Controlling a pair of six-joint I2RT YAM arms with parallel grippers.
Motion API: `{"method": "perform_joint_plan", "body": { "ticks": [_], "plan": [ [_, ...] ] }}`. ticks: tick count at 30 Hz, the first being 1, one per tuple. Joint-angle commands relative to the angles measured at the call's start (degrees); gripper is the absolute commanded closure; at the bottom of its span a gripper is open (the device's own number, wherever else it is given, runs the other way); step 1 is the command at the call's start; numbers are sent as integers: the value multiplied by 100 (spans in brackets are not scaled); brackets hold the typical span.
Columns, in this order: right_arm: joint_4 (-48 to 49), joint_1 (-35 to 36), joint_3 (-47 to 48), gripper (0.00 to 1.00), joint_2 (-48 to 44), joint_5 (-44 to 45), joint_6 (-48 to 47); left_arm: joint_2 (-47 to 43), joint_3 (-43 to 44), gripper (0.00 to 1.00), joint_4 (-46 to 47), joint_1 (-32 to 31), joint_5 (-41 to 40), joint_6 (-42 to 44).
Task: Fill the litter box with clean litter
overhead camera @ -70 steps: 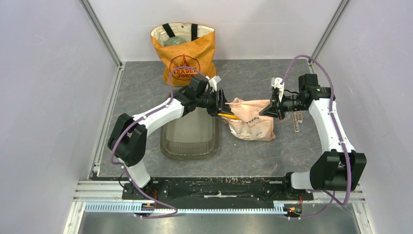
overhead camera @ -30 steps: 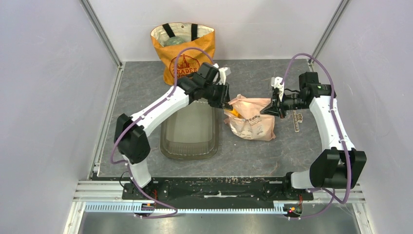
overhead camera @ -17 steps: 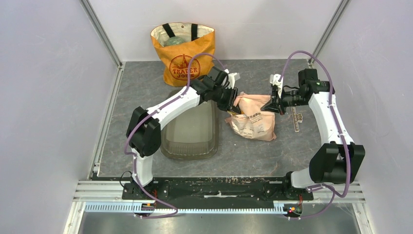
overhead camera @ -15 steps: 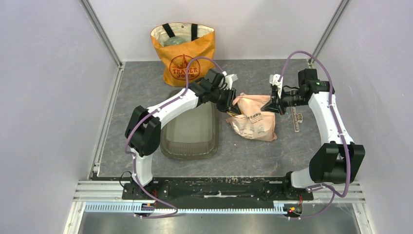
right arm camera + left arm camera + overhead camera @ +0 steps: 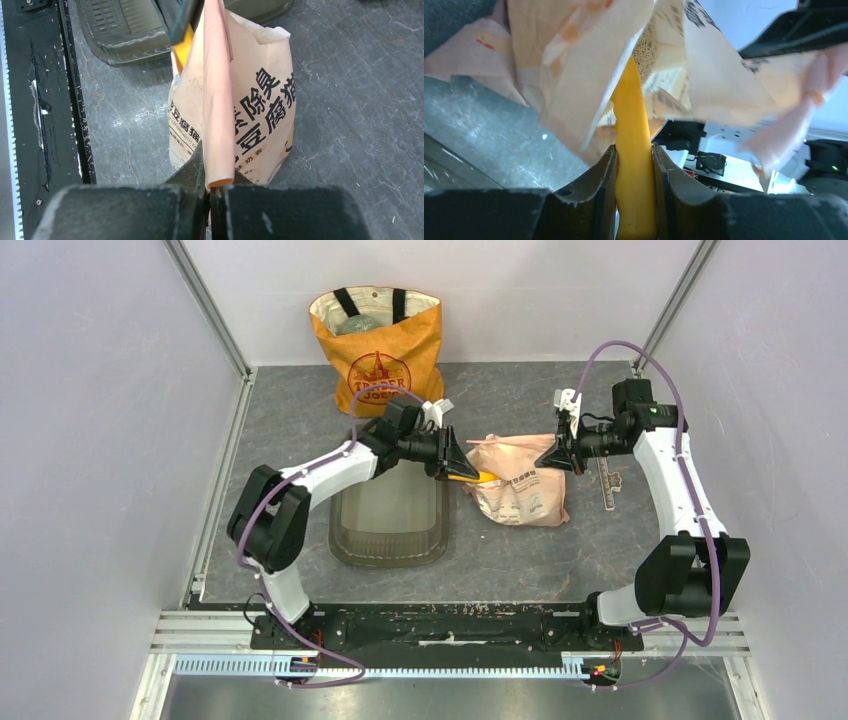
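The smoky grey litter box (image 5: 388, 558) lies left of centre; it also shows in the right wrist view (image 5: 125, 30), its ribbed floor bare. The pinkish-tan litter bag (image 5: 520, 490) stands to its right. My left gripper (image 5: 450, 462) is shut on the handle of the yellow scoop (image 5: 472, 477), whose head sits in the bag's mouth. In the left wrist view the handle (image 5: 633, 150) runs up into the bag (image 5: 574, 60), where beige litter grains (image 5: 644, 47) show. My right gripper (image 5: 553, 455) is shut on the bag's top edge (image 5: 217, 100) and holds it up.
An orange tote bag (image 5: 377, 335) stands at the back, behind the litter box. A small flat tool (image 5: 608, 490) lies right of the litter bag. Grey walls close both sides. The black base rail (image 5: 50, 100) runs along the near edge.
My left gripper reached right into the bag with the scoop, then drew back left to the bag's mouth. My right gripper has kept its hold on the bag's edge, almost unmoved.
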Motion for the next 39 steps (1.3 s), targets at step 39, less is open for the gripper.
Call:
{"method": "perform_joint_plan", "body": {
  "ticks": [39],
  "plan": [
    [311, 292, 1453, 100, -67, -898, 1022, -1967, -968, 98, -742, 1806, 1715, 169]
  ]
}}
